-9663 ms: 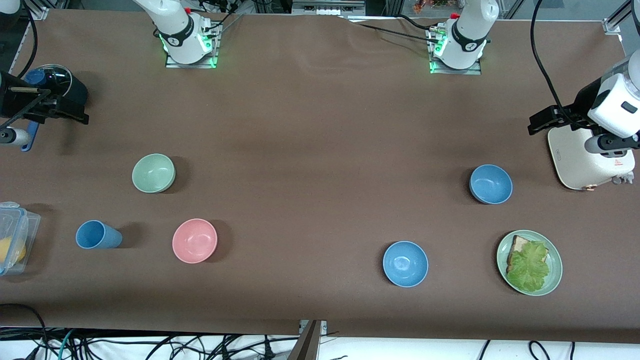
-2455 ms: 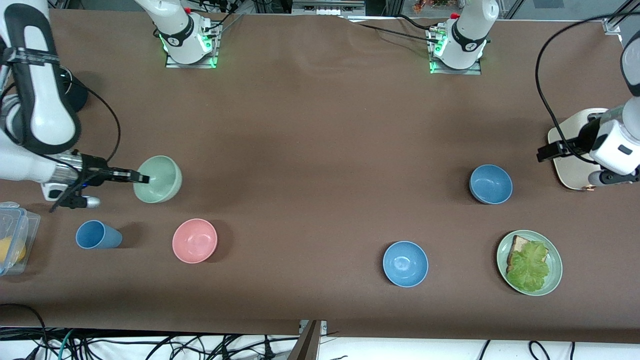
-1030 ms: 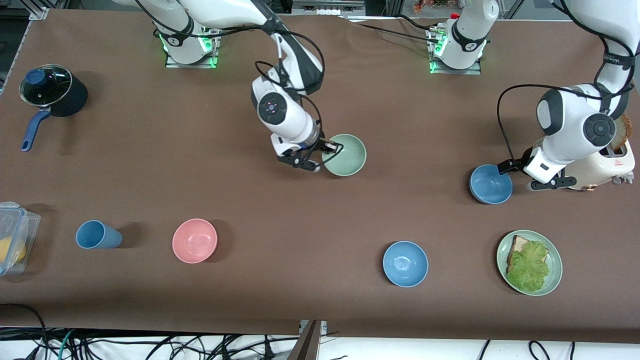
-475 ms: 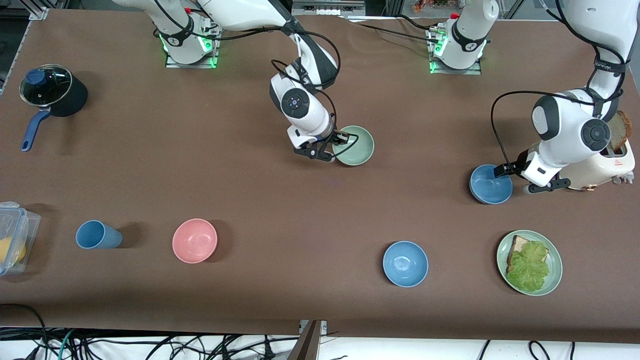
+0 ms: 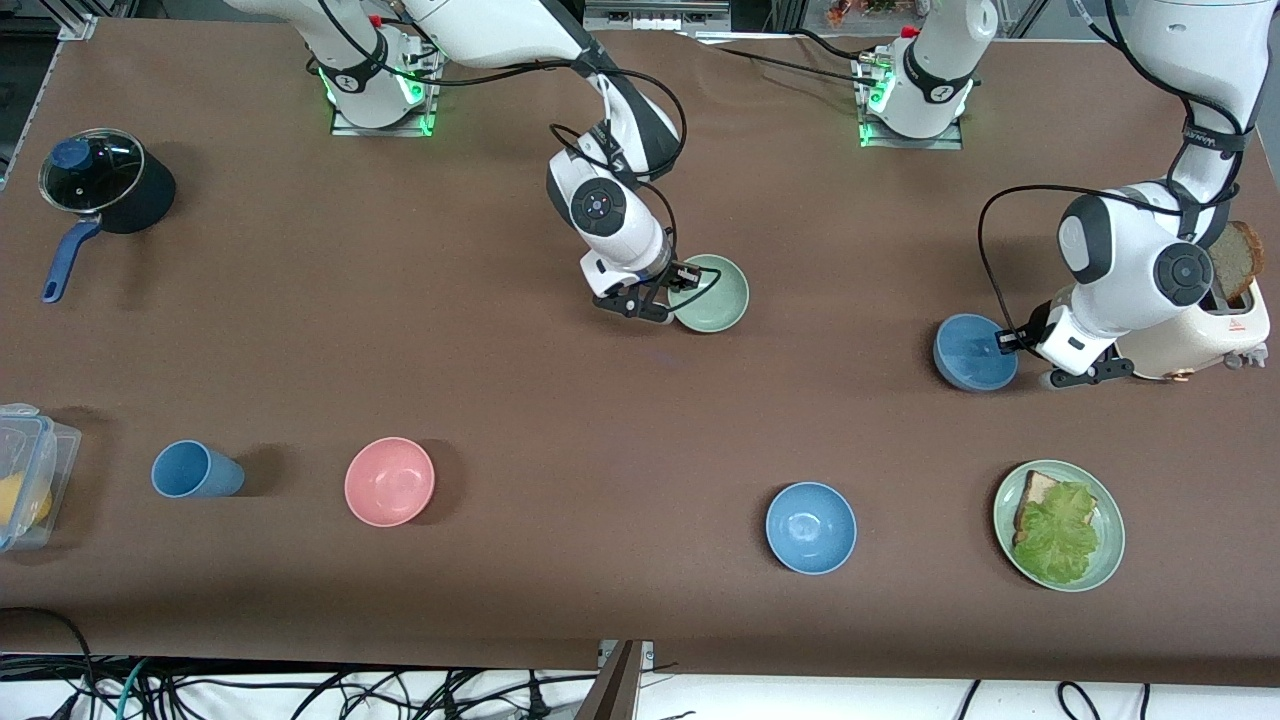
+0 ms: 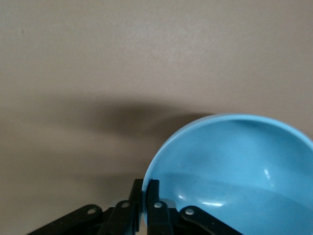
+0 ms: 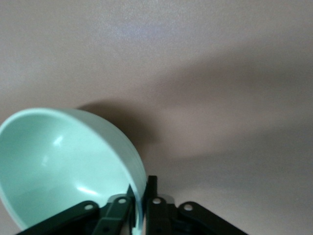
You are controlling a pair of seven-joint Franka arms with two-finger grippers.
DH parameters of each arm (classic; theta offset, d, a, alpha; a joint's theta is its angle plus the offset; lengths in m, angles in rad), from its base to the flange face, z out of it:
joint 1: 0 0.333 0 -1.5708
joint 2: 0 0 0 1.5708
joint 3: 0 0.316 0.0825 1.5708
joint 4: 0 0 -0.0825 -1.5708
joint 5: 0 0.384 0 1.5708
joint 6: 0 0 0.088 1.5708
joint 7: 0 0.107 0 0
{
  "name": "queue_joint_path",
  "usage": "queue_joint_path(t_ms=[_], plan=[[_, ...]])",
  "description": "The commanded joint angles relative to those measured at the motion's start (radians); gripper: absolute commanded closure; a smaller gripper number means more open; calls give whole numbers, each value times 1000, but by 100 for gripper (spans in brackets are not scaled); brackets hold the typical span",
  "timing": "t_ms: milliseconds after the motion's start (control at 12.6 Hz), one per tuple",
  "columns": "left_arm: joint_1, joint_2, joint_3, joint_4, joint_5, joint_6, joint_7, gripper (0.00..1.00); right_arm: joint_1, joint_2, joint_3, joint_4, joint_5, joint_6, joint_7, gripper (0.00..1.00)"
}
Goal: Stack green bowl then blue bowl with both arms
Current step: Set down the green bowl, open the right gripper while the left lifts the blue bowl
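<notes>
Brown cloth covers the long surface (image 5: 500, 330), with both arm bases bolted along its farthest edge. From there the right arm (image 5: 600, 200) reaches out to about the middle of the cloth, and its pincer (image 5: 685, 275) has the rim of the green bowl (image 5: 712, 295) between its fingers; the right wrist view shows the rim (image 7: 139, 188) sitting in the narrow gap, one finger inside the bowl and one outside, though I cannot tell whether they are pressing on it. The left arm (image 5: 1150, 250) bends down at its own end of the surface, and its pincer (image 5: 1015, 342) is clamped on the rim of a blue bowl (image 5: 973, 352), which tilts toward the middle of the cloth; the left wrist view shows the two fingers pinching the rim (image 6: 146, 188). Just beside that arm stands a cream toaster (image 5: 1205, 335) with a slice of bread sticking up from it. A black pot (image 5: 105, 185) with a glass lid and blue handle sits at the right arm's end. Nearer the front camera lie a green plate (image 5: 1060, 525) with lettuce and bread, a second blue bowl (image 5: 811, 527), a pink bowl (image 5: 389, 481), and a blue cup (image 5: 195, 470) standing upright. A clear plastic box (image 5: 30, 490) sits at the edge by the cup.
</notes>
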Motion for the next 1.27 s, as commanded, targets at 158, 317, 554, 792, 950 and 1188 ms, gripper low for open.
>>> queue_joint_path(t_ms=[158,317,554,792,950,1188], plan=[[-6,-1,7,29,-10,-13,13,100,-1,-72,-27,37,5,-49,-12,0],[4,-76,-1,35,-20,-115,66,100,-24,-104,-57,98,-5,-174,-15,0],[4,-168,-76,63,-24,-228,30,100,-32,-159,-195,200,-74,-453,-142,0],[-11,-210,-179,112,-80,-385,15,100,-32,-239,-434,200,-96,-653,-442,0],[-49,-176,-237,150,-183,-383,-8,100,-32,-268,-627,201,-87,-785,-745,0],[-135,-100,-288,243,-240,-347,-97,100,-32,-268,-845,201,-82,-923,-929,0]])
